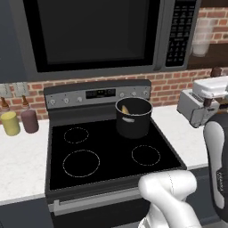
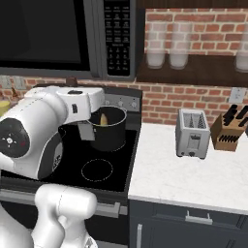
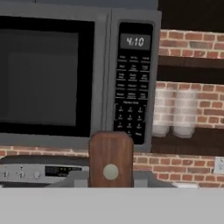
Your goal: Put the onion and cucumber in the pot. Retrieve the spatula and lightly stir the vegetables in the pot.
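The dark pot (image 1: 133,119) stands on the stove's back right burner; it also shows in the right base view (image 2: 109,131). A yellowish-green cucumber (image 1: 126,108) lies inside it, seen again from the right (image 2: 103,118). The onion is hidden. My gripper (image 2: 83,116) is shut on the spatula, held upright in the air on the near side of the pot. The reddish-brown handle (image 3: 110,158) rises in the hand view, and its tip pokes above the hand (image 1: 217,71). The grey blade (image 2: 87,131) hangs below. In the left base view the gripper (image 1: 207,103) is to the right of the pot.
A black stovetop (image 1: 107,153) with a control panel behind. A microwave (image 1: 95,33) hangs low above it. A toaster (image 2: 193,133) and a knife block (image 2: 230,128) sit on the right counter. A yellow jar (image 1: 10,123) and a dark jar (image 1: 29,120) stand on the left counter.
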